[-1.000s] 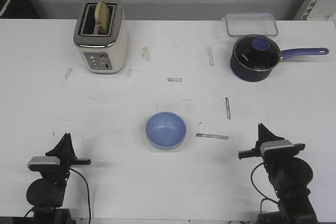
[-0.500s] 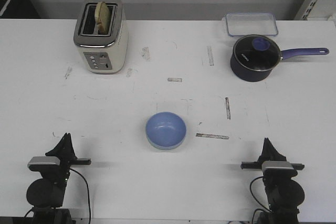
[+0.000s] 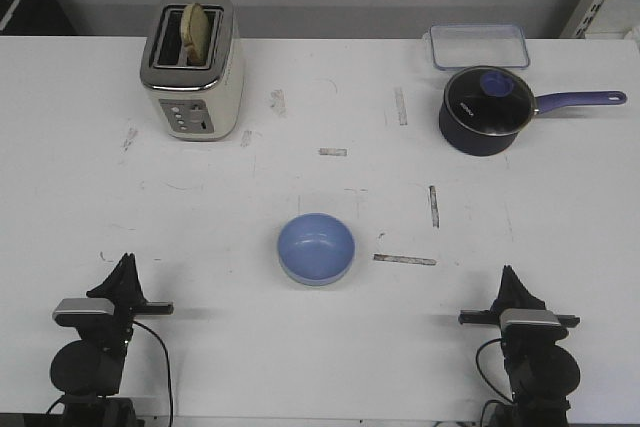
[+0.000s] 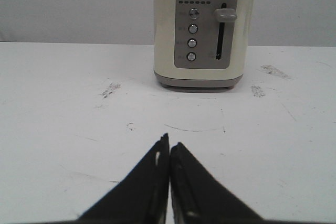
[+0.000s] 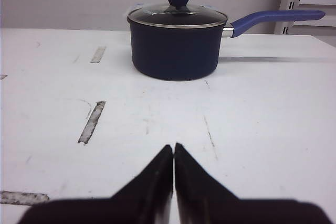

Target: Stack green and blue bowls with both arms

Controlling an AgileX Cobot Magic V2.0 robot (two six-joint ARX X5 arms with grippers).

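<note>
two black jointed arms, loose black cables, silver-grey top blocks, tapered black gripper fingers (image 4: 157, 182)

The left gripper (image 3: 124, 265) sits low at the near left edge of the scene, its fingers pressed together and pointing toward the far side. The right gripper (image 3: 510, 276) sits low at the near right edge, likewise closed with fingertips meeting, pointing far.

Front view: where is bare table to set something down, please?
Bare: the wide strip between the toaster and the pot, and both sides of the blue bowl. Crowded: far right, where the clear container sits just behind the pot.
</note>
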